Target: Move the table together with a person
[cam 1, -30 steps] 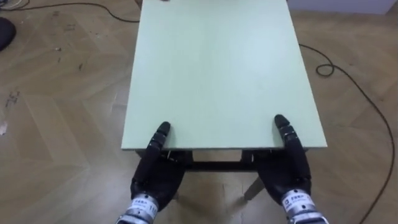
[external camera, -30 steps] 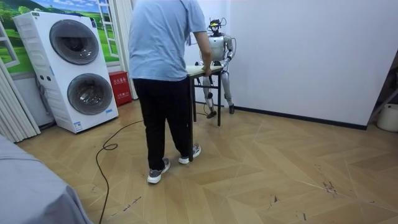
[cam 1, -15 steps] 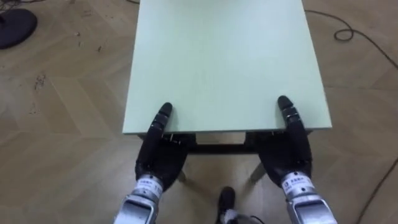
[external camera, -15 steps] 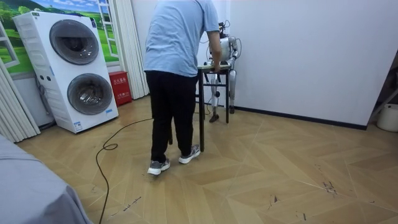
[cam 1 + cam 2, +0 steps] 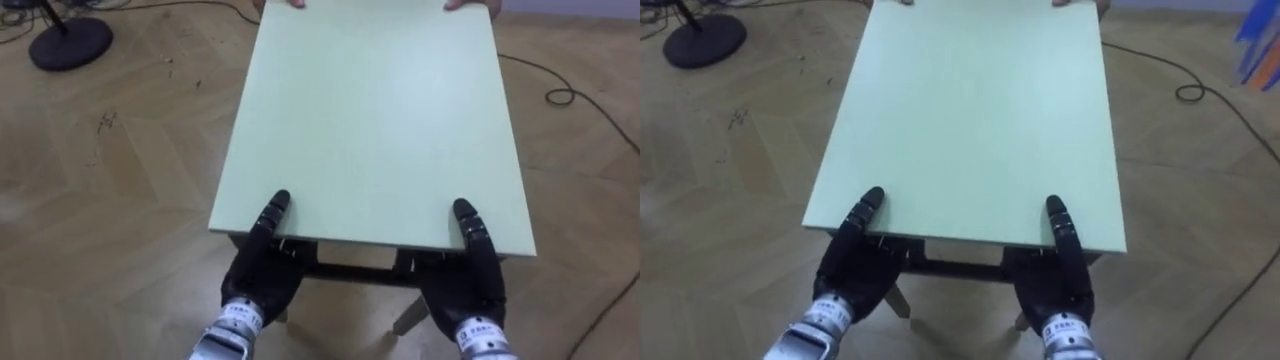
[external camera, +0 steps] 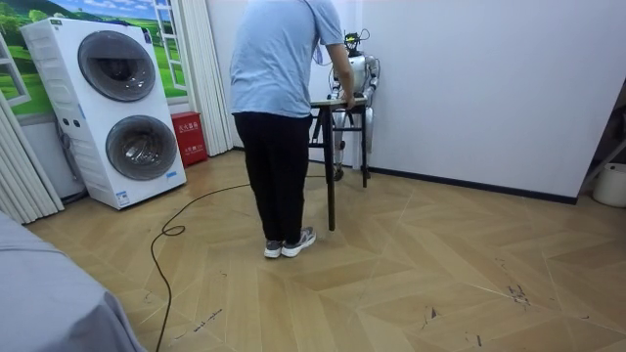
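Note:
A pale green table [image 5: 370, 110] with dark legs stands before me. My left hand [image 5: 258, 278] grips its near edge at the left, thumb on top and palm below. At the right of the same edge my right hand [image 5: 470, 288] holds it the same way. A person's fingertips [image 5: 468, 5] rest on the far edge. In the room view the person [image 6: 284, 108] stands at the table's [image 6: 337, 102] near end, holding it, and I stand at its far end by the white wall.
A round black stand base [image 5: 70, 42] sits on the wood floor at the far left. A dark cable [image 5: 560, 92] lies to the right of the table. Stacked washing machines [image 6: 108, 108] and a red box [image 6: 188, 137] stand at the room view's left.
The person has stepped toward the room view's right, and the table and I have moved that way with them. The eye view has shifted, bringing in the table's far edge. Both hands keep their hold.

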